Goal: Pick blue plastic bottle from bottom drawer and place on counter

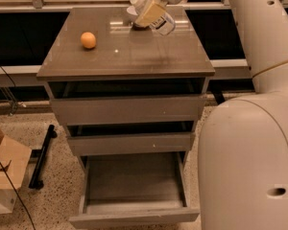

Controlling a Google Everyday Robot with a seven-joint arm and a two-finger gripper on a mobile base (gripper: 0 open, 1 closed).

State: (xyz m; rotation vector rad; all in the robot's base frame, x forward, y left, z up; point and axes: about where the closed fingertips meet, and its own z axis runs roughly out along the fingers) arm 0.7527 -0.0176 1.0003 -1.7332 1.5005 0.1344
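My gripper (152, 4) is at the far side of the counter (129, 56), shut on the blue plastic bottle (153, 16). The bottle is tilted, with its white cap up to the left and its base down to the right, just above the counter's far edge. Whether it touches the counter I cannot tell. The bottom drawer (134, 217) is pulled fully out and its grey interior holds nothing.
An orange ball-like fruit (88, 40) lies on the counter's left part. The top drawer (127, 109) and middle drawer (129, 143) stand slightly open. My white arm and body (249, 152) fill the right side. A cardboard box (2, 176) and a black bar (41, 157) are on the floor at left.
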